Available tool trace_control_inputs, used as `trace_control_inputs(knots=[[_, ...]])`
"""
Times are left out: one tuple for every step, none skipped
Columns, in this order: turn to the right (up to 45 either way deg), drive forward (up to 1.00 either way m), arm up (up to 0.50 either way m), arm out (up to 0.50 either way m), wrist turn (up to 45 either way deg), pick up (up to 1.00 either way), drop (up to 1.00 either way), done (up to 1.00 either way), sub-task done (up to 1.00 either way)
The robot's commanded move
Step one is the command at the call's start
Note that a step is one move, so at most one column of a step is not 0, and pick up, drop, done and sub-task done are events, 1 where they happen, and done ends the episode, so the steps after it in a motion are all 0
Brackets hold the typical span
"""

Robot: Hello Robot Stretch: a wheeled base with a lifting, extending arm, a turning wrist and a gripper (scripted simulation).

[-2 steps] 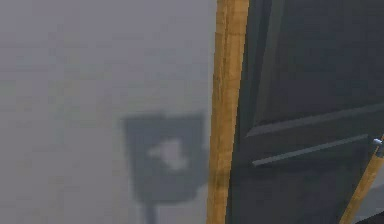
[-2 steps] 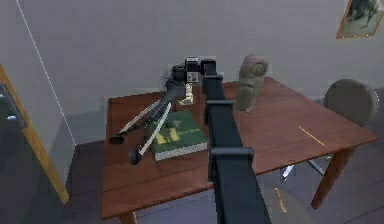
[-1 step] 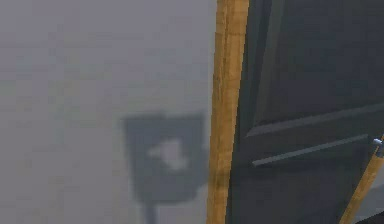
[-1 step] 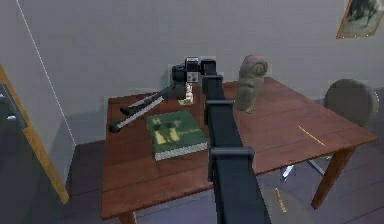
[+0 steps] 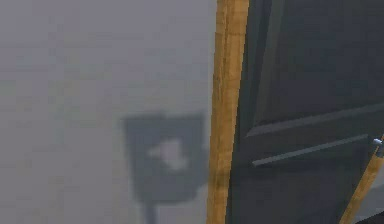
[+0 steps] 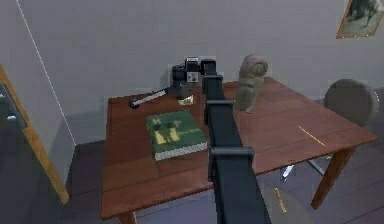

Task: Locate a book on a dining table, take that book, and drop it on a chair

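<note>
Nearest in the arm side view, the arm (image 6: 226,145) rises as a dark bar from the bottom edge and reaches out across the wooden desk (image 6: 130,172). Just beside it, on the arm side view's left, a green book (image 6: 176,134) lies flat near the middle of the desktop, touched by nothing. A pencil (image 6: 311,135) lies well apart from it, toward the desk's other end.

Farther out, near the desk's far edge, the claw (image 6: 178,80) sits past the book. Small items rest on the desk at or behind its tip, so I cannot tell whether it holds anything, nor how wide its fingers stand. A dark, flat object (image 6: 150,99) lies to its left, and a grey statue (image 6: 252,82) stands upright to its right. Beyond the desk's end, a grey chair (image 6: 352,100) sits close by, with a framed picture (image 6: 362,18) high on the wall behind it.

By my judgement the task is in its early part. The book has been found on the desk but not yet taken. Grasping it, carrying it to the chair and dropping it there all remain.

The forward view looks elsewhere, at a plain grey wall (image 5: 90,80), a wooden door frame (image 5: 226,110) and a dark door (image 5: 310,90). The desk, book and chair are all seen in the arm side view.
</note>
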Motion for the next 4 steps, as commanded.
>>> trace_control_inputs(knots=[[0.0, 0.0, -0.3, 0.0, 0.0, 0.0, 0.0, 0.0, 0.0], [0.0, 0.0, 0.0, 0.0, 0.0, 1.0, 0.0, 0.0, 0.0], [0.0, 0.0, 0.1, 0.0, 0.0, 0.0, 0.0, 0.0, 0.0], [0.0, 0.0, 0.24, 0.0, 0.0, 0.0, 0.0, 0.0, 0.0]])
